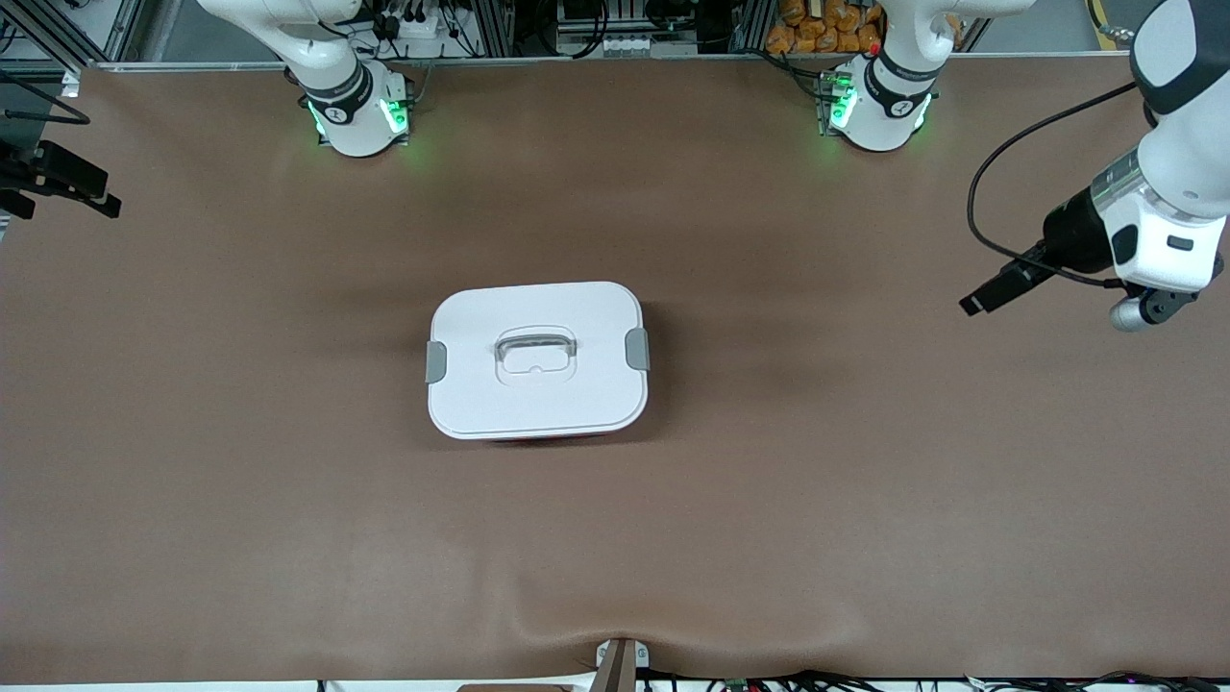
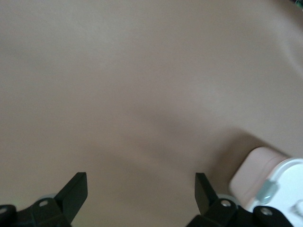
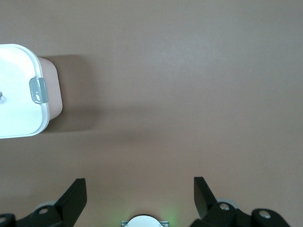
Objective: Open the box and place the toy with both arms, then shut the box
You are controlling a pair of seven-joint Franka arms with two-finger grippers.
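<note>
The box (image 1: 536, 360) stands in the middle of the table, its white lid (image 1: 480, 384) on it. Both grey clips (image 1: 637, 348) lie at the lid's ends, with the clear handle (image 1: 535, 343) in the middle. A strip of the pink tub shows in the left wrist view (image 2: 253, 175) and in the right wrist view (image 3: 52, 92). The toy is out of view. My left gripper (image 1: 975, 303) (image 2: 140, 189) hangs open and empty over bare table toward the left arm's end. My right gripper (image 1: 91, 190) (image 3: 139, 189) is open and empty over the right arm's end.
The brown mat (image 1: 769, 500) covers the whole table. The arm bases (image 1: 360, 115) stand along the edge farthest from the front camera. A small bracket (image 1: 620, 663) sits at the nearest edge.
</note>
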